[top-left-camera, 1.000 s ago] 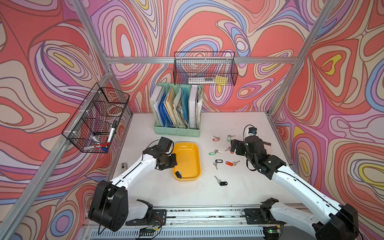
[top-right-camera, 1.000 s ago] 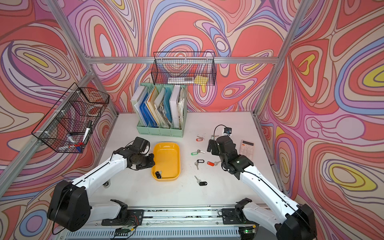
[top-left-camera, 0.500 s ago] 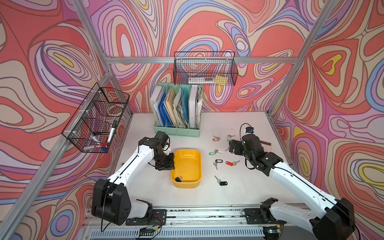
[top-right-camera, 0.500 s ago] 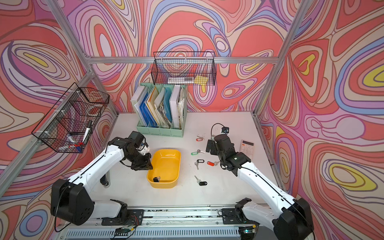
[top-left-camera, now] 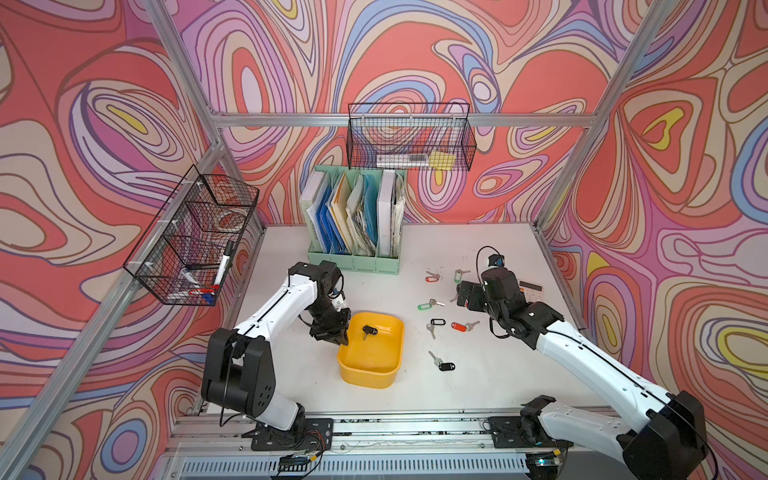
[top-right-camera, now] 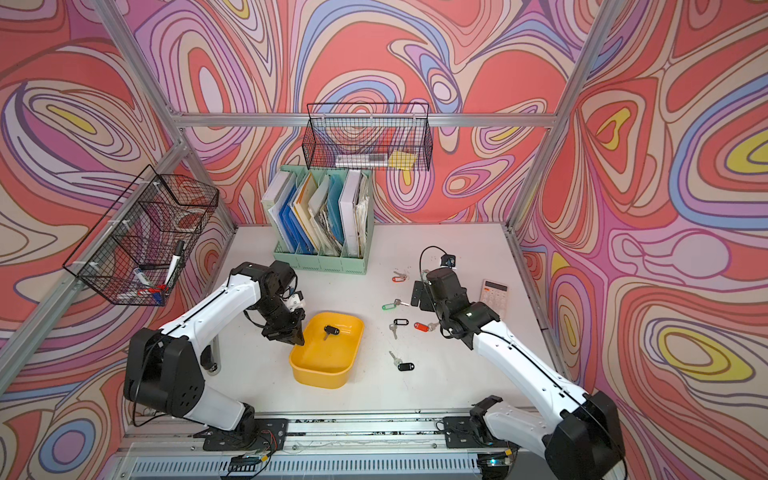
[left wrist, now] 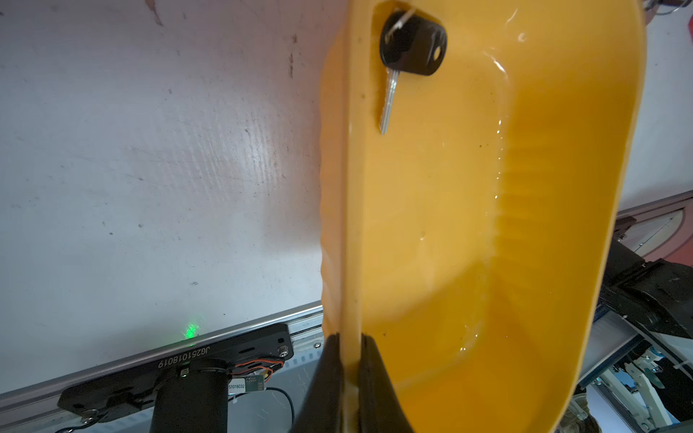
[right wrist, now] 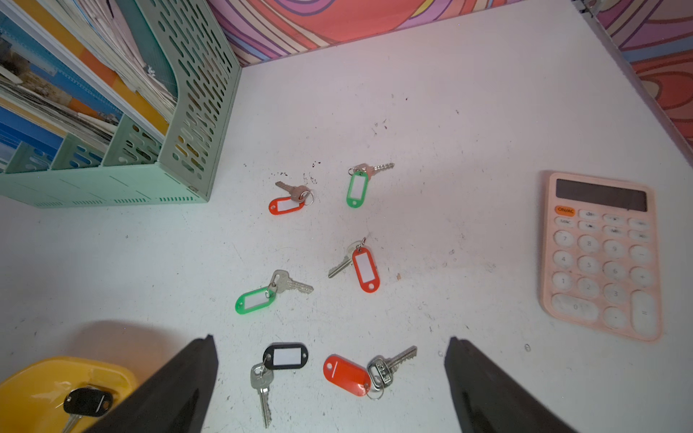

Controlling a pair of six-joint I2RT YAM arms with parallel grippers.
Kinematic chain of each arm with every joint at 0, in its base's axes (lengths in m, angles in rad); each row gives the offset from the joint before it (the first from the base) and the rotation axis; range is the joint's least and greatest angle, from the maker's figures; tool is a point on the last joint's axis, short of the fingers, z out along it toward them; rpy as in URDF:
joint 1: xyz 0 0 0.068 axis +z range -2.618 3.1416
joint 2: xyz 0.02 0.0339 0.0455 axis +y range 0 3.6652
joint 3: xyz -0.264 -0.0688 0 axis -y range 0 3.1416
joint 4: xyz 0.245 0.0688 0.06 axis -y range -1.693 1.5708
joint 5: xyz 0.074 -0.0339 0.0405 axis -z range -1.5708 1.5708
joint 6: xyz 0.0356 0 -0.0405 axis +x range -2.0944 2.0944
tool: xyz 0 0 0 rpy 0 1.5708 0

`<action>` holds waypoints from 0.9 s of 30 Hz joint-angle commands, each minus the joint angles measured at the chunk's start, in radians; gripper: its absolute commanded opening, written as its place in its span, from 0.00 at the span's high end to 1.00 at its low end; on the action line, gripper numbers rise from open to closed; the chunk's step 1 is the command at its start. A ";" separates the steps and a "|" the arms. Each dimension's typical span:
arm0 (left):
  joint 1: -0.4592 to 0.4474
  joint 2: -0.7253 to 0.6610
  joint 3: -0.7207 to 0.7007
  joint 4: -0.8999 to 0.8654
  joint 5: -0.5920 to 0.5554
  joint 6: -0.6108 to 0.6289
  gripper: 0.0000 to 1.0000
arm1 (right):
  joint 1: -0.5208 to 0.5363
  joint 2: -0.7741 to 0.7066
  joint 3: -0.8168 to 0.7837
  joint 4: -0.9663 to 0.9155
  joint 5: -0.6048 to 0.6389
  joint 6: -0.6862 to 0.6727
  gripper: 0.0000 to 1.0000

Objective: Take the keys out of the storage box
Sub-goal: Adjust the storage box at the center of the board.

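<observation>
Over on the left, the left gripper (top-left-camera: 340,337) is pinching the rim of the yellow storage box (top-left-camera: 368,376), jaws clamped tight on the wall, and the box is sitting tilted. One black-tagged key (top-left-camera: 369,331) is lying inside it. Moving right, the other keys (top-left-camera: 457,326) are lying scattered on the white table (top-left-camera: 490,374), and the right gripper (right wrist: 330,338) is hovering above them, jaws spread wide, gripping nothing.

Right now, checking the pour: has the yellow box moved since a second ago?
Yes: the storage box, in the left gripper, shifted away from the file organiser, tilting.
</observation>
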 commanded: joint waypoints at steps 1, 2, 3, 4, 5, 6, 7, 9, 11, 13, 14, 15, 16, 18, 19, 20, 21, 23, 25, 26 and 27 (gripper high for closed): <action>0.002 -0.024 0.007 -0.022 -0.022 -0.004 1.00 | -0.003 0.004 0.031 -0.010 -0.018 0.010 0.02; 0.001 -0.034 0.002 -0.007 -0.021 -0.015 1.00 | -0.003 0.003 0.031 -0.008 -0.024 0.012 0.02; -0.001 -0.048 -0.003 0.017 -0.023 -0.032 1.00 | -0.003 0.005 0.032 -0.003 -0.031 0.013 0.02; -0.006 -0.060 -0.010 0.045 -0.024 -0.051 1.00 | -0.003 0.006 0.034 0.001 -0.043 0.012 0.02; -0.015 -0.072 -0.016 0.072 -0.031 -0.070 1.00 | -0.003 0.007 0.036 0.006 -0.060 0.009 0.02; -0.028 -0.086 -0.028 0.111 -0.048 -0.095 1.00 | -0.003 0.010 0.040 0.009 -0.079 0.008 0.02; -0.047 -0.101 -0.042 0.153 -0.068 -0.125 1.00 | -0.003 0.015 0.046 0.011 -0.097 0.008 0.02; -0.086 -0.120 -0.070 0.236 -0.105 -0.179 1.00 | -0.003 0.026 0.061 0.008 -0.140 0.006 0.02; -0.119 -0.131 -0.105 0.329 -0.126 -0.232 1.00 | -0.003 0.047 0.084 0.002 -0.201 -0.009 0.02; -0.151 -0.131 -0.134 0.422 -0.162 -0.284 1.00 | -0.003 0.079 0.128 -0.032 -0.250 -0.013 0.04; -0.164 -0.129 -0.143 0.453 -0.185 -0.305 1.00 | -0.004 0.094 0.145 -0.053 -0.272 -0.014 0.05; -0.176 -0.126 -0.153 0.487 -0.210 -0.326 1.00 | -0.004 0.112 0.172 -0.075 -0.301 -0.015 0.06; -0.189 -0.121 -0.162 0.519 -0.226 -0.343 1.00 | -0.003 0.129 0.197 -0.097 -0.331 -0.018 0.07; -0.201 -0.112 -0.180 0.582 -0.246 -0.367 1.00 | -0.003 0.158 0.237 -0.139 -0.379 -0.019 0.09; -0.205 -0.106 -0.186 0.608 -0.253 -0.376 1.00 | -0.003 0.172 0.255 -0.159 -0.402 -0.019 0.09; -0.207 -0.100 -0.188 0.627 -0.261 -0.381 1.00 | -0.003 0.183 0.268 -0.174 -0.421 -0.022 0.10; -0.212 -0.092 -0.190 0.641 -0.275 -0.384 1.00 | -0.003 0.193 0.284 -0.194 -0.447 -0.024 0.11; -0.218 -0.080 -0.192 0.659 -0.293 -0.389 1.00 | -0.003 0.212 0.314 -0.233 -0.488 -0.026 0.12; -0.227 -0.073 -0.205 0.686 -0.299 -0.393 1.00 | -0.003 0.226 0.339 -0.272 -0.528 -0.024 0.14; -0.230 -0.070 -0.212 0.695 -0.297 -0.395 1.00 | -0.003 0.231 0.347 -0.288 -0.542 -0.024 0.14; -0.234 -0.067 -0.222 0.706 -0.293 -0.399 1.00 | -0.003 0.238 0.359 -0.310 -0.554 -0.023 0.15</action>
